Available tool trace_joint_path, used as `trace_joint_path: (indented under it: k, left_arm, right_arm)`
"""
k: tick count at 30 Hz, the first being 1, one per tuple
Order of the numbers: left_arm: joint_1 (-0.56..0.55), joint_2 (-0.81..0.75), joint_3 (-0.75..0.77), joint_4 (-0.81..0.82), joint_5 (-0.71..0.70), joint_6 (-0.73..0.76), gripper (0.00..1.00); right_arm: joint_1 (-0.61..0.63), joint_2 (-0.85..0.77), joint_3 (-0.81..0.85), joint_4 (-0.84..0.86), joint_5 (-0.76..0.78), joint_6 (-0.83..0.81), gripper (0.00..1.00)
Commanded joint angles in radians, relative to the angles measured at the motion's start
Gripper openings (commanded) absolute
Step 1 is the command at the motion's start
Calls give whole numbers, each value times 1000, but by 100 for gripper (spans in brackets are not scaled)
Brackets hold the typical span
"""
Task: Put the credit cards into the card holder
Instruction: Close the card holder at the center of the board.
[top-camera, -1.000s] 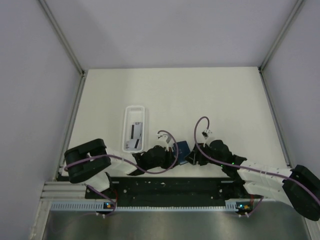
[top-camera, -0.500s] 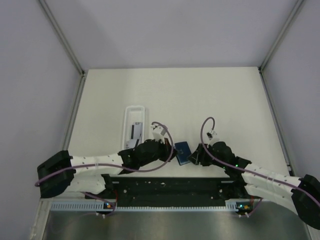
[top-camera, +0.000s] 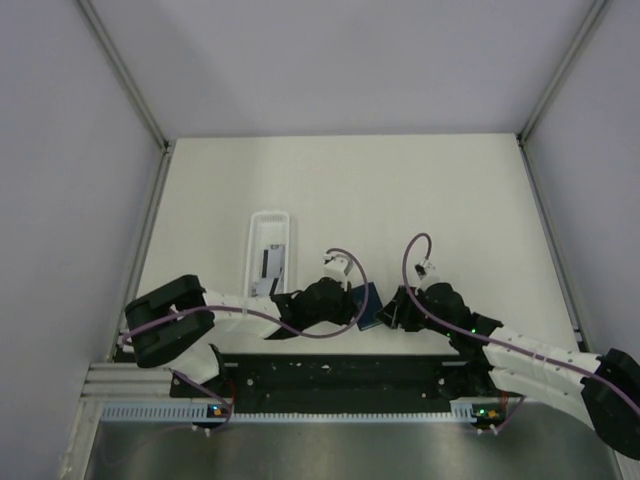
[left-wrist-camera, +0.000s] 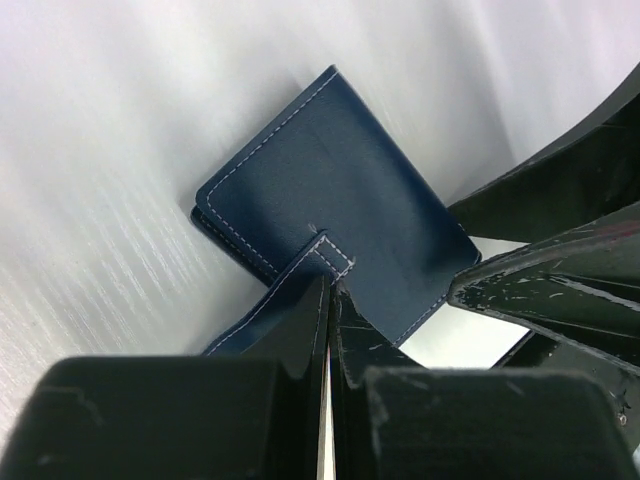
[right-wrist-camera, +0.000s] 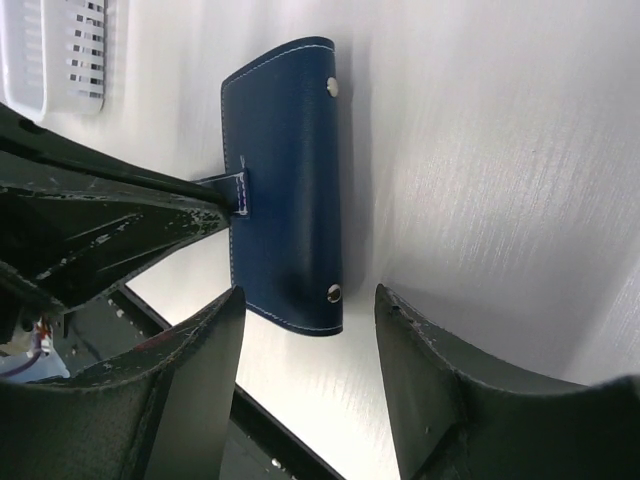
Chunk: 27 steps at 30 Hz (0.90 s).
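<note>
Currently: card holder (top-camera: 368, 304) lies on the table (top-camera: 400, 190) close to the near edge, about mid-width, between the two grippers and to the right of the white tray (top-camera: 270, 222).

Holder: navy, pale stitching, folded, with two layers showing at its corner in the left wrist view. A short strap tab (left-wrist-camera: 330, 256) comes over one long edge. Two pale snap studs (right-wrist-camera: 331, 87) sit along the opposite long edge, one near each end.

Left gripper (left-wrist-camera: 328, 298): fingers pressed together, clamped on the strap tab. The right wrist view confirms this, with the black fingertips meeting at the tab on the holder's left edge. In the top view this gripper (top-camera: 350, 304) is at the holder's left side.

Right gripper (right-wrist-camera: 308, 312): fingers apart and gripping nothing, straddling the end of the holder nearest its camera. The left-hand finger (right-wrist-camera: 195, 375) is just beside the holder's edge; I cannot tell if it touches. The right-hand finger stands clear, with bare table between it and the holder. In the top view this gripper (top-camera: 390, 314) is at the holder's right side.

Credit cards (top-camera: 270, 266): in the white tray, toward its near end, left of and slightly farther than the holder. Dark stripes are visible; count unclear.
</note>
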Motion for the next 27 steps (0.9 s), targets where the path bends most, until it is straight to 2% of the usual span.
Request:
trace_joint_path:
  k: [1, 11, 17, 19, 20, 22, 25, 27]
  left_arm:
    - [3, 39, -47, 81, 6, -26, 0]
    - [2, 108, -102, 173, 58, -88, 0]
    - [3, 117, -139, 224, 64, -111, 0]
    - [3, 111, -139, 224, 69, -106, 0]
    - [3, 99, -138, 219, 75, -104, 0]
    - [3, 58, -135, 181, 65, -100, 0]
    - [3, -59, -128, 86, 25, -91, 0]
    - [3, -145, -112, -8, -39, -77, 0]
  right_arm:
    - [-17, 5, -17, 35, -3, 0, 55]
    - [-37, 100, -41, 200, -84, 12, 53]
    - [-37, 125, -46, 279, -118, 9, 34]
    - [-37, 98, -35, 266, -137, -14, 21]
    - [-37, 75, -25, 244, -141, -29, 11]
    - [-39, 1, 12, 138, -123, -63, 0]
    - [-37, -168, 113, -125, -48, -133, 0]
    - [-37, -215, 203, -328, 21, -184, 0]
